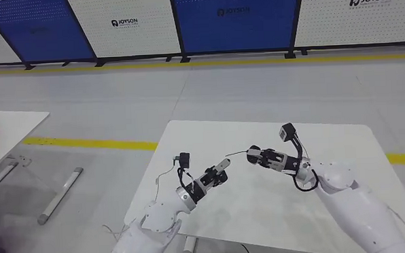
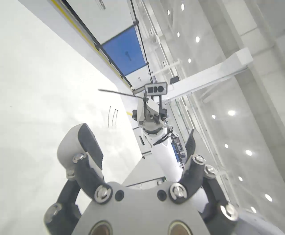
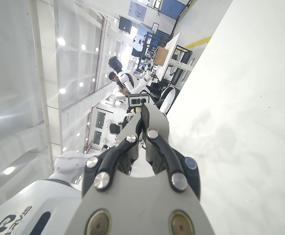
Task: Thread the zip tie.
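The thin black plastic zip tie (image 2: pixel 115 92) is clamped in the closed right pincer (image 1: pixel 251 154). Its free tail juts above the white table (image 1: pixel 261 212) toward the wide-open left pincer (image 2: pixel 138 133). It looks light, springy and slick, so a grip near the tip should limit wobble.

The left arm (image 1: pixel 167 216) enters from the near left of the surface (image 1: pixel 261 212), its forearm angled toward the far right. The left end effector (image 1: pixel 220 169) has its fingers (image 2: pixel 89 142) spread wide, with nothing between them. The right arm (image 1: pixel 334 182) enters from the near right, its forearm angled to the left. The right end effector (image 1: pixel 253 155) faces the left one, near it but apart. Its fingers (image 3: pixel 155 118) are pressed together on the zip tie (image 2: pixel 118 93), whose strap juts out toward the left arm.
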`<state>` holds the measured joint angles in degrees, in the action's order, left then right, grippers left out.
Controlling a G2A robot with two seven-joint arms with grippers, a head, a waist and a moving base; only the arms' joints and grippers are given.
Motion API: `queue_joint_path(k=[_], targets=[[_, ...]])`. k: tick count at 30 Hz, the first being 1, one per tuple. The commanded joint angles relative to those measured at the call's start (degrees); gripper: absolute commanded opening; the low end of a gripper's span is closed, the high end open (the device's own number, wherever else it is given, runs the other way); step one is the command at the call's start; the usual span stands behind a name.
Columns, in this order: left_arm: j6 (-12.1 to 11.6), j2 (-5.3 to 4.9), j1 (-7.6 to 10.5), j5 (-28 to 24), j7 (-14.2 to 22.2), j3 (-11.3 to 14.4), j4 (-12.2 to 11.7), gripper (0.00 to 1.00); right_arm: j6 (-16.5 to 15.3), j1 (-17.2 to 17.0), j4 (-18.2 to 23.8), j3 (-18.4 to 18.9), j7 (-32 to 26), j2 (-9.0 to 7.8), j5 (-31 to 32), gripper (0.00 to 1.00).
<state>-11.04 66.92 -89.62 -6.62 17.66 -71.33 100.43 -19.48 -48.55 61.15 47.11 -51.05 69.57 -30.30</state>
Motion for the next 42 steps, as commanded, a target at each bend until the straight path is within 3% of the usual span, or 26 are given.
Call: queue_joint_path(k=[1,6,8,11,15,17,27,30,33,35,42], targets=[[-0.08,0.0,-0.02,0.03,0.36,0.0,0.02,1.0,0.0,-0.03,0.07,0.03,-0.03,-0.03,-0.02,0.0],[-0.08,0.0,-0.02,0.03,0.36,0.0,0.02,1.0,0.0,-0.03,0.07,0.03,-0.03,-0.03,-0.02,0.0],[0.36,0.2,0.33,-4.17,2.52,1.17,-0.19,1.0,0.0,-0.82,1.26,0.21,1.11,0.03,-0.01,0.0],[1.63,0.61,2.43,-9.73,1.69,1.44,-1.57,1.0,0.0,-1.55,2.55,0.7,-0.38,0.42,-1.97,0.0],[1.89,1.24,5.06,-16.44,-0.42,1.77,-3.86,1.0,0.0,-0.77,1.09,-0.23,-0.6,1.83,-2.86,0.0],[3.17,1.45,5.89,-18.27,-0.83,2.28,-4.63,1.0,0.0,-0.35,0.06,-0.76,-0.17,2.45,-2.46,0.0],[3.17,1.45,5.89,-18.27,-0.83,2.28,-4.63,1.0,0.0,-0.35,0.06,-0.76,-0.17,2.45,-2.46,0.0],[4.96,1.53,6.14,-20.7,2.21,3.31,-4.23,1.0,0.67,-1.18,1.3,-0.58,1.35,2.45,-1.66,0.0],[5.26,1.69,6.68,-23.48,3.79,3.84,-4.11,1.0,1.37,-1.79,2.4,-0.21,2.13,2.43,-0.47,0.0],[4.76,1.96,7.12,-23.98,0.4,3.95,-4.33,1.0,1.72,-2.07,2.62,0.1,2.6,2.45,-0.17,0.0],[4.76,1.96,7.12,-23.98,0.4,3.95,-4.33,1.0,1.72,-2.07,2.62,0.1,2.6,2.45,-0.17,0.0]])
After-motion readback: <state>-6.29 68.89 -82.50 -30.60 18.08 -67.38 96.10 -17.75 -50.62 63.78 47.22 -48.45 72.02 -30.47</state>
